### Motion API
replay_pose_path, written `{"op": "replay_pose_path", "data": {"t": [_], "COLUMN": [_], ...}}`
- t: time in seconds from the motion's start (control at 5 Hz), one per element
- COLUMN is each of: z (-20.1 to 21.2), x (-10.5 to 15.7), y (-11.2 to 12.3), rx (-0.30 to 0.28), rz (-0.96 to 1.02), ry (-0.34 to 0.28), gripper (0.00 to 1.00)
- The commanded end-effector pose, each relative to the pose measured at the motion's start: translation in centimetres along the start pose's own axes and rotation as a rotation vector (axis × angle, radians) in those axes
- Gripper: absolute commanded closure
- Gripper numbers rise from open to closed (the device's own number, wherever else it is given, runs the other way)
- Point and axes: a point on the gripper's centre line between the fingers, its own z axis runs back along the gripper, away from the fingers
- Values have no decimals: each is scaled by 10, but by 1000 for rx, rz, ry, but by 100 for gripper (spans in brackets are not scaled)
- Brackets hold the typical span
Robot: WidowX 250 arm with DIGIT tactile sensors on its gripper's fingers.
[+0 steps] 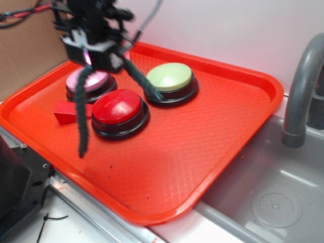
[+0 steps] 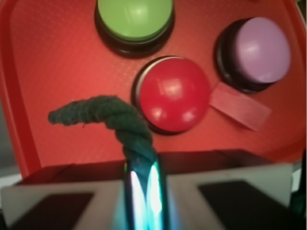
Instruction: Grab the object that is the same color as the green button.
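The rope (image 1: 82, 119) is a dark green twisted cord, thick and limp, its strands wound in a clear spiral. In the exterior view it drapes over the pincer (image 1: 96, 58) in two strands: one hangs nearly straight down below the pincer, its frayed dark end dangling in front of the red tray (image 1: 223, 121), whether touching it I cannot tell; the other slants down and away from the pincer toward the green button (image 1: 170, 77), its tip reaching the button's black base. In the wrist view the rope (image 2: 122, 122) rises out from between the two pressed-together fingers (image 2: 156, 191) and bends off to one side, ending in a blunt tip above the tray floor.

The pincer is clenched on the rope at its middle, lifted above the tray.

Beneath and just beyond the pincer sits the red button (image 1: 117, 108), with the pink button (image 1: 90, 81) close behind the hanging strand and a flat red block (image 1: 67, 112) lying beside them. The green button stands farther off, past the red one. A grey sink (image 1: 263, 197) with a faucet (image 1: 302, 91) lies well apart from the pincer.
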Motion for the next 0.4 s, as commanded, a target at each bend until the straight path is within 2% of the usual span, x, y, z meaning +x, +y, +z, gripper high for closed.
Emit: {"op": "replay_pose_path", "data": {"t": [0.0,0.2], "z": [40,35], "x": [3,5], "y": [31,35], "rx": [-73,-95], "rz": [-6,-4], "ry": [-114,-106], "gripper": [100,100]}}
